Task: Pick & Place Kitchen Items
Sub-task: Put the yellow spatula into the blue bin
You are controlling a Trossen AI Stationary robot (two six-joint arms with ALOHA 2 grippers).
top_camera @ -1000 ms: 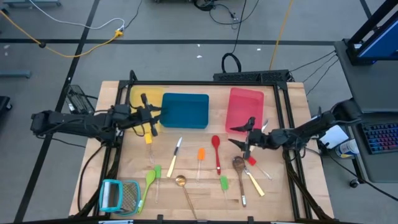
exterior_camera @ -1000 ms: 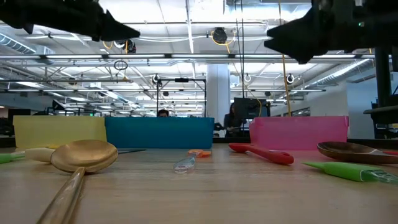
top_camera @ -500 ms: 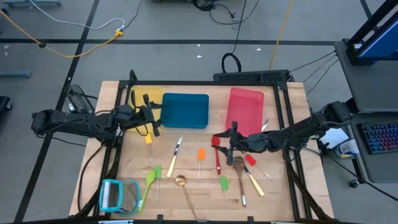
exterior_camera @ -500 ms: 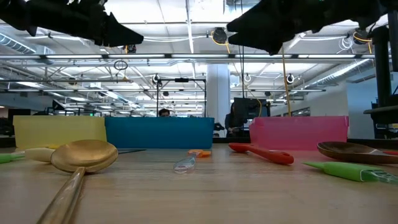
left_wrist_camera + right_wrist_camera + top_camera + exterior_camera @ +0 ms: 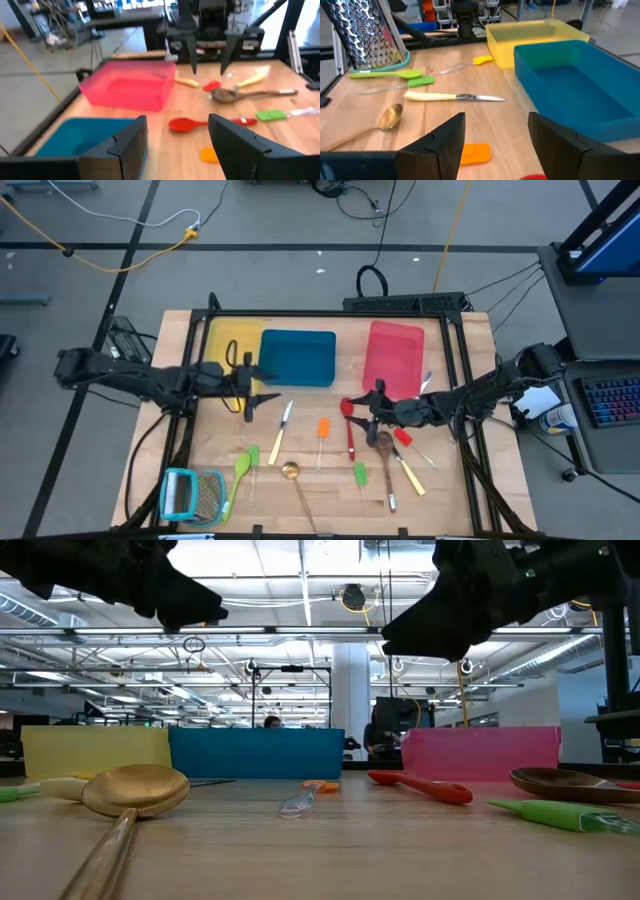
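Grey floor (image 5: 280, 220) fills the upper frame, crossed by dark lines and a yellow cable (image 5: 130, 252). At right, a desk with a keyboard (image 5: 608, 402). The low view shows ceiling trusses (image 5: 300, 635), strip lights, a white column (image 5: 350, 690), and perhaps monitors behind.

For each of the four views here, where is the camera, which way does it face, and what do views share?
High view: overhead, straight down; both arms, left gripper and right gripper open.
Low view: table height, facing the trays; arms dark overhead.
Left wrist view: across the table past its own fingers toward the red tray and the right arm.
Right wrist view: toward the blue tray and yellow tray, own fingers in front.
Shared: both wrist views and the low view show the red spoon.
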